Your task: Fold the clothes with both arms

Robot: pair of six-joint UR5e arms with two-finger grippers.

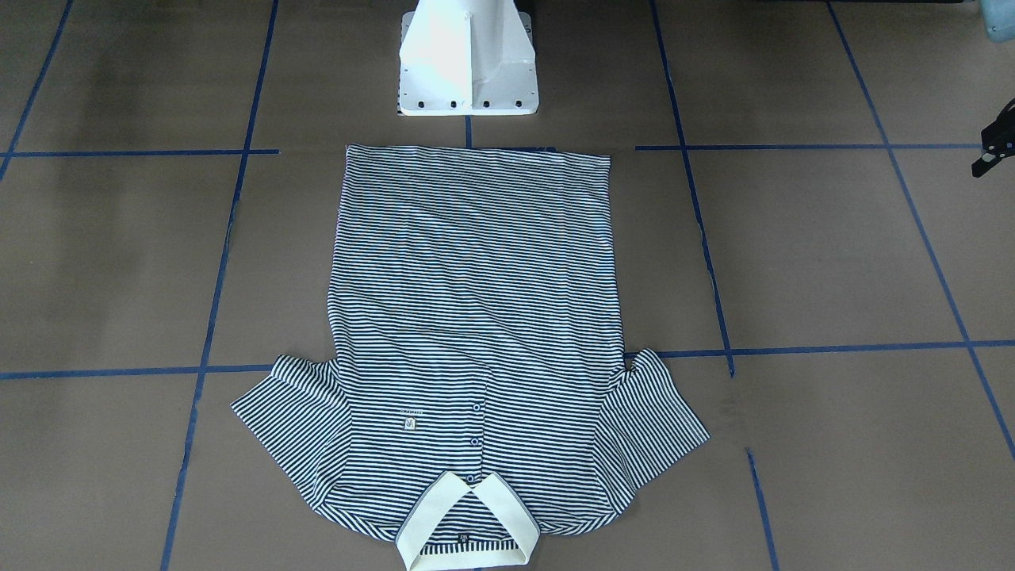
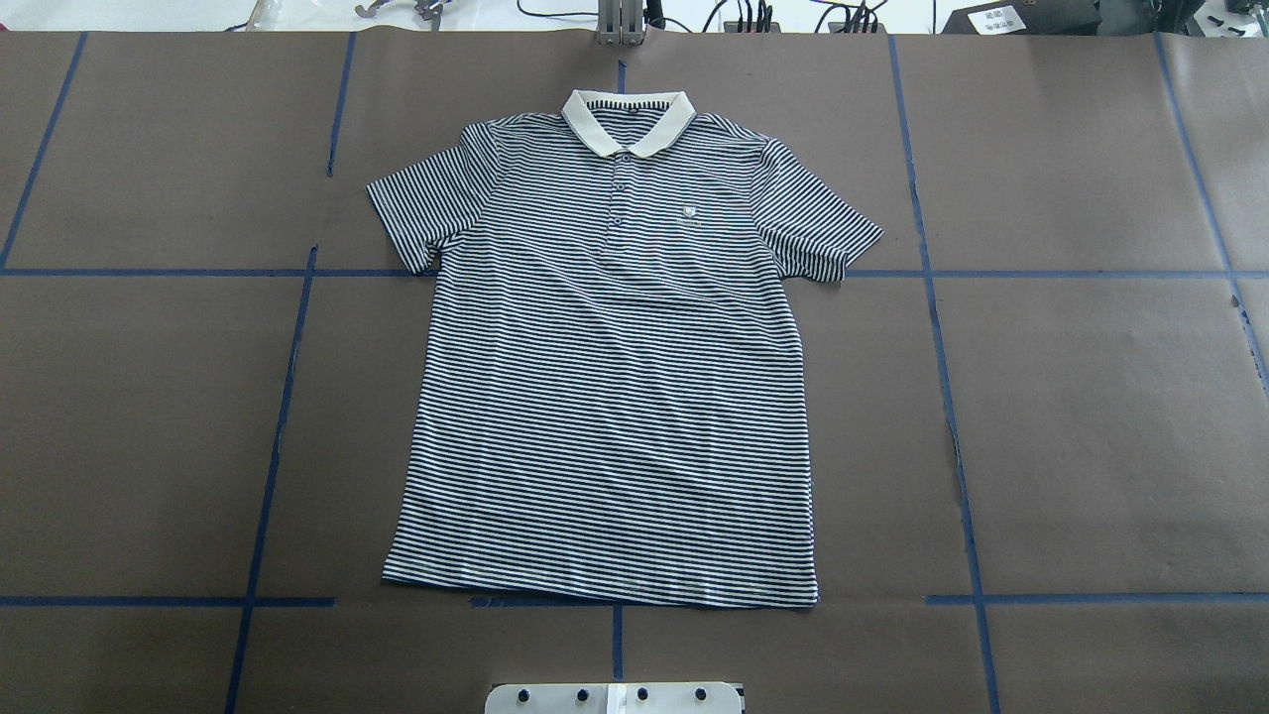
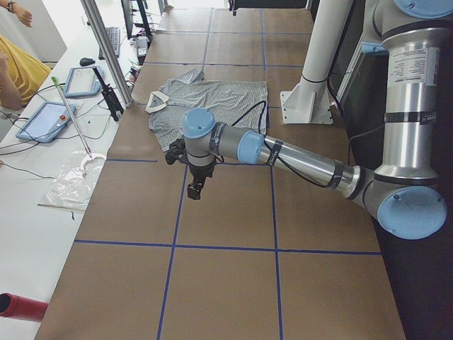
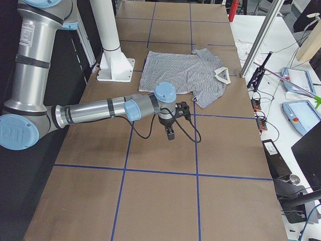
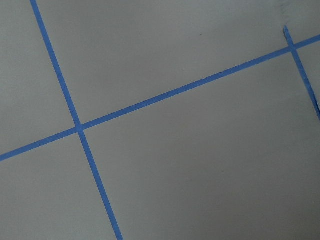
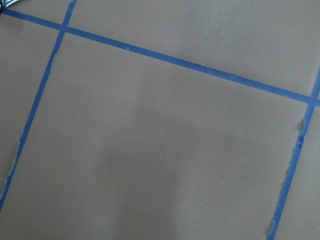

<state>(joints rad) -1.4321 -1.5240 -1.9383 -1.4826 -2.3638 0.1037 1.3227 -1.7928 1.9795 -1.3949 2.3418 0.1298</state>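
While one short-sleeved polo shirt with thin navy-and-white stripes [image 2: 605, 377] lies flat, face up, mid-way along the brown paper-covered tabletop [image 2: 1091, 426], two grey jointed arms reach low over the ends: the left arm [image 3: 297, 159] and the right arm [image 4: 95, 114], each well apart from the cloth. Whether either arm's black jaws stand apart or together cannot be told. Its cream collar [image 2: 627, 119] nears the far edge; its hem lies near the white pedestal base [image 1: 468, 63]. Broad blue-taped paper flanks both sleeves.

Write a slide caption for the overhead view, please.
Striped polo shirt lies flat and unfolded, buttons up, cream collar at the top, on a brown table gridded with blue tape.
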